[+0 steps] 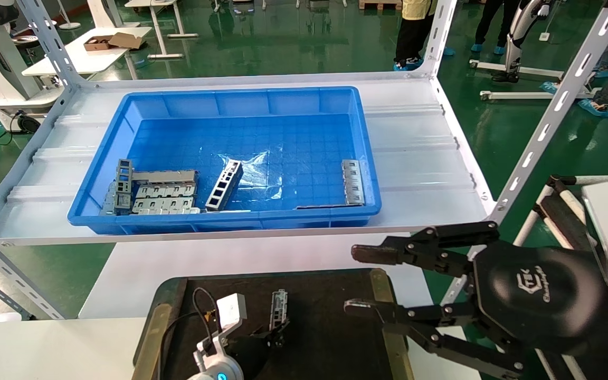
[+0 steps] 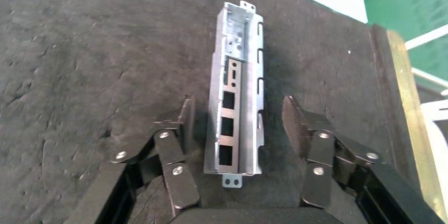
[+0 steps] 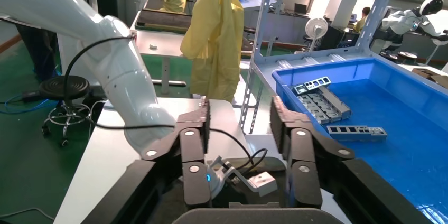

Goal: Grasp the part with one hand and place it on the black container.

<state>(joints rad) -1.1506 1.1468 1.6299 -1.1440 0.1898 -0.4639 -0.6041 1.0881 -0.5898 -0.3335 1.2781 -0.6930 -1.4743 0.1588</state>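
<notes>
Since the part [image 1: 279,307] is already lying flat on the black container [image 1: 330,327] in the head view, the job looks basically done, and what's probably left is just backing the left gripper [image 1: 272,332] away; it sits low over the container right at the part's near end, while the right gripper [image 1: 359,279] hangs off by the container's right brass strip, fingers only partly open with nothing in them. Over in the left wrist view, the part [image 2: 236,108] rests on the dark felt between the left gripper's [image 2: 238,129] fingers, which are spread and clear of both side walls, so it reads as released. It's a slim silver-grey channel with raised sides, square cut-outs along the floor and little tabs at both ends. The right wrist view just shows the right gripper [image 3: 239,121] partly open and empty, with the blue bin [image 3: 401,108] and its leftover pieces beyond.
</notes>
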